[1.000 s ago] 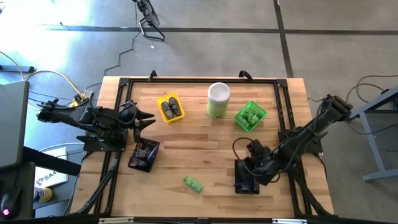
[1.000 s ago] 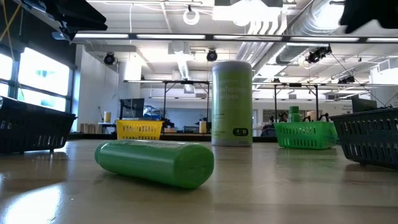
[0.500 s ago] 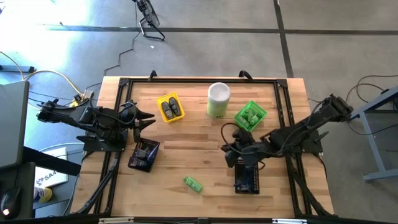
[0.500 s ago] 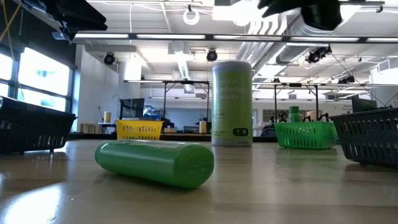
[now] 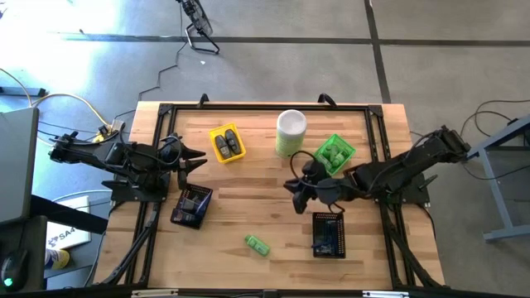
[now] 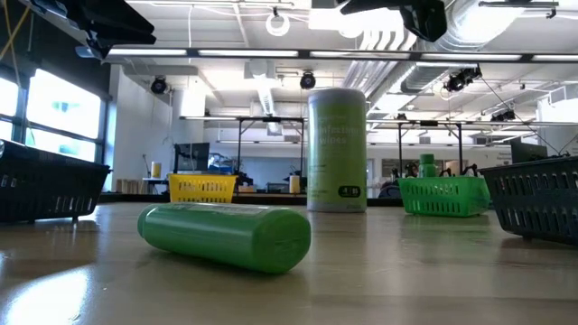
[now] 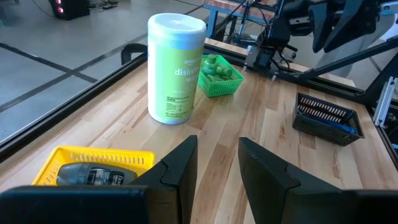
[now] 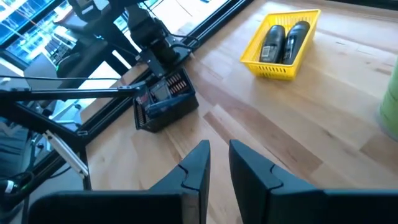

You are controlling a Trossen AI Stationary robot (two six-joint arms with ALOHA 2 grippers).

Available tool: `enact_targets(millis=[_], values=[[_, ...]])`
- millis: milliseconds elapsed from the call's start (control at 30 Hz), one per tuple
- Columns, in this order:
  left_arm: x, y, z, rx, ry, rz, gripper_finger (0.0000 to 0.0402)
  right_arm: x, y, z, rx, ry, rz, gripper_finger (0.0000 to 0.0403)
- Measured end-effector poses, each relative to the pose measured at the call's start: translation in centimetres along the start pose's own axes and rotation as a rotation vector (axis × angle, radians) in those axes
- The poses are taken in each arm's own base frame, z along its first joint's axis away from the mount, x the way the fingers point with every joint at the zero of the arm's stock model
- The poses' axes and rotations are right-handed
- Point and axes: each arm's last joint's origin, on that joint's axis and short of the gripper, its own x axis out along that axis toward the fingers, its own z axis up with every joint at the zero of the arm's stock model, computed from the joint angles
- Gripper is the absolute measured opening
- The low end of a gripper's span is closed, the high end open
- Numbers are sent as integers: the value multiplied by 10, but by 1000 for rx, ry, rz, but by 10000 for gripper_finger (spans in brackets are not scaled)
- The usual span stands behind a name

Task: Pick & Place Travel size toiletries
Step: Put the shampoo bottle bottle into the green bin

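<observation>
Hovering above the middle of the table, my right gripper [image 5: 296, 192] held nothing, its two fingers [image 8: 198, 167] standing close together with only a narrow slit between them; it hung between the green tray [image 5: 348, 155] and the black tray [image 5: 329, 237] on my right side, clear of both. My left gripper [image 5: 197, 160] waited at the left edge, just beside the yellow tray [image 5: 214, 133], its fingers [image 7: 180, 165] a little apart and empty. One green bottle [image 5: 257, 244] lay on its side on the bare wood near the front edge, well apart from every tray and from both of my grippers; from table height it filled the foreground [image 6: 226, 236]. More green bottles [image 5: 334, 155] sat in the green tray, which stood just beside the tall canister [image 5: 291, 132]. Two dark grey oval pieces [image 8: 284, 41] lay side by side in the yellow tray. A second black tray [image 5: 192, 206] sat near my left arm with dark items in it that I could not make out, and the black tray on the right held something blue [image 7: 343, 127] that I could not identify either
</observation>
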Motion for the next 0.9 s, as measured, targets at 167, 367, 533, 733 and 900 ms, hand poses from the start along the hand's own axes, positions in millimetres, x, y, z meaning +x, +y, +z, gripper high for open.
enact_targets(millis=[167,367,533,733,900], values=[[0,0,0,0,0,0,113,1,-1,1,2,-2,-4,52],[0,0,0,2,0,1,113,1,1,-1,2,58,43,52],[0,0,0,4,1,1,113,0,3,-2,7,115,106,52],[0,1,-3,21,25,10,113,-1,8,-2,-50,144,189,26],[0,1,-3,12,28,11,113,-6,21,0,-12,81,282,5]])
